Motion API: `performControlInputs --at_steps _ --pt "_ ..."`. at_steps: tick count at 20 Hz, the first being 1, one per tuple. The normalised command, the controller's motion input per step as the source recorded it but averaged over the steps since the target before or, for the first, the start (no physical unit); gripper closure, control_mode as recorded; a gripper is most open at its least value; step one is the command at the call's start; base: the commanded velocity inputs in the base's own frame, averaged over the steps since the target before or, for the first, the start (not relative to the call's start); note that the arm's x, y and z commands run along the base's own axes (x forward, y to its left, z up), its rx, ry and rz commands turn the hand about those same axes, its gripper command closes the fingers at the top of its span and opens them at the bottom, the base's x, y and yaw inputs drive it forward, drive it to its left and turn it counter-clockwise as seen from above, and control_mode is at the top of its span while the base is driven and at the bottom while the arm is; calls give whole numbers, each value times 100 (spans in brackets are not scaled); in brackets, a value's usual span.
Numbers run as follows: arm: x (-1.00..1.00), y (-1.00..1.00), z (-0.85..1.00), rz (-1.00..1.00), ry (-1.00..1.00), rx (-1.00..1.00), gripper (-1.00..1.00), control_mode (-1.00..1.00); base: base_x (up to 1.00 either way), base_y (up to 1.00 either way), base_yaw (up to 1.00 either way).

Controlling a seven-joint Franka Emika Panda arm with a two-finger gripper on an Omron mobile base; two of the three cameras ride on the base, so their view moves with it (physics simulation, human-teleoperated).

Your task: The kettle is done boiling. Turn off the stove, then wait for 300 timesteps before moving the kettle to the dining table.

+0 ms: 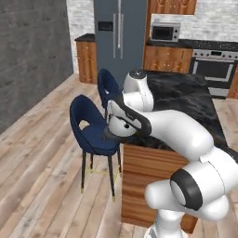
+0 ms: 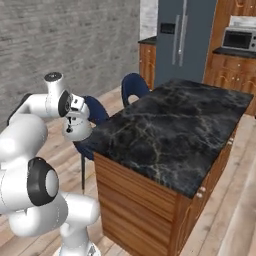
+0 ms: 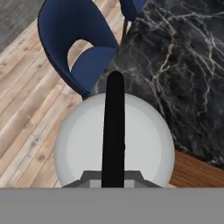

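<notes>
Kettle (image 3: 114, 142) hangs from the end effector (image 3: 113, 181), clamped tight on its thin black handle (image 3: 114, 127), just off the dining table's (image 2: 175, 130) near corner. Looks rigid, smooth-domed, probably swings; the handle's the sensible hold.

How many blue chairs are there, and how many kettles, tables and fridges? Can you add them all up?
Blue chairs: 2, the near chair and the far chair
Kettle: 1, the kettle, hanging from the shut pincer by its handle
Dining table: 1, the dining table
Fridge: 1, the fridge
Total: 5
</notes>
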Motion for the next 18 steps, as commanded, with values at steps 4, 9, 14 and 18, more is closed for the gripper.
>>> performControlInputs --at_steps 4,9,14,18 --pt "0 0 0 0 0 0 100 100 14 14 -42" --pt "0 0 0 0 0 0 100 100 25 7 -44" --pt "0 0 0 0 0 0 100 100 52 26 -43" --pt "0 0 0 0 0 0 100 100 48 43 -39"
